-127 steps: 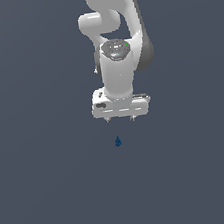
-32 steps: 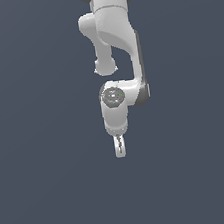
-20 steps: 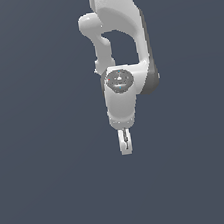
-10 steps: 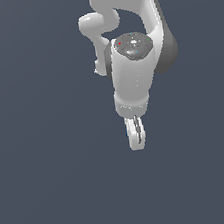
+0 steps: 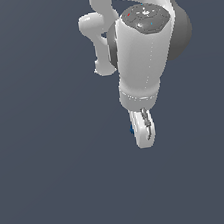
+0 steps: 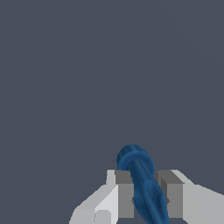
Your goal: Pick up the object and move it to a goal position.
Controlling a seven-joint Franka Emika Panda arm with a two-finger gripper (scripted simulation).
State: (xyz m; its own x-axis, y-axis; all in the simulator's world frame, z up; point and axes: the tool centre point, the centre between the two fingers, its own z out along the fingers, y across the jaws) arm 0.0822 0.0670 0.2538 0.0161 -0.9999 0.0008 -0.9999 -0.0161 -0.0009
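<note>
The object (image 6: pixel 142 183) is a small dark blue rounded thing, and in the wrist view it sits squeezed between the two grey pads (image 6: pixel 124 192) of my gripper (image 6: pixel 146 194). In the exterior view only a sliver of the blue object (image 5: pixel 131 129) peeks out beside the white gripper (image 5: pixel 144 134), which hangs below the thick white arm, raised and large in the picture. The gripper is shut on the object.
A plain dark grey surface (image 5: pixel 48 183) fills the background in both views. The arm's upper links (image 5: pixel 145 48) take up the upper middle of the exterior view.
The arm went down to the object, closed on it, then lifted it. Over the last second the gripper rose and swung toward the exterior view's right, looming larger.
</note>
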